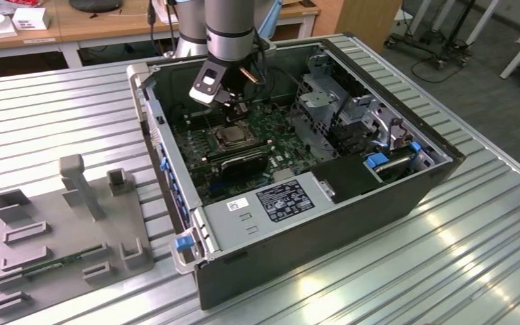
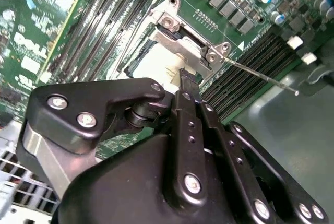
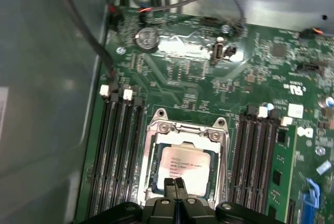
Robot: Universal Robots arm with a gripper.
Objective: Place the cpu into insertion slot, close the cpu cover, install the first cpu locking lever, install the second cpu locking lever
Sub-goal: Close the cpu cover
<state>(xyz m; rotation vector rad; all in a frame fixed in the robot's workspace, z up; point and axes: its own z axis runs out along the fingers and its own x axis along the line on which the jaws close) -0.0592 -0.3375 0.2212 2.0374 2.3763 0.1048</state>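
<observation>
Your hand [image 3: 175, 183], clenched on nothing, hovers just over the cpu [image 3: 183, 164], which already sits in the insertion slot [image 3: 154, 177] with the cpu cover [image 3: 188, 130] seemingly down, so the levers remain, one locking lever [image 2: 261, 77] jutting free.

Case walls [image 1: 154, 128], drive cage [image 1: 328, 108] flank insertion slot [image 1: 233, 137]; top open.

- We see a ribbed, silvery metal bench [image 1: 477, 271].
- An open computer case [image 1: 332, 230] lies on its side on it.
- A grey holder plate [image 1: 57, 244] lies beside the case, towards the exterior view's left.
</observation>
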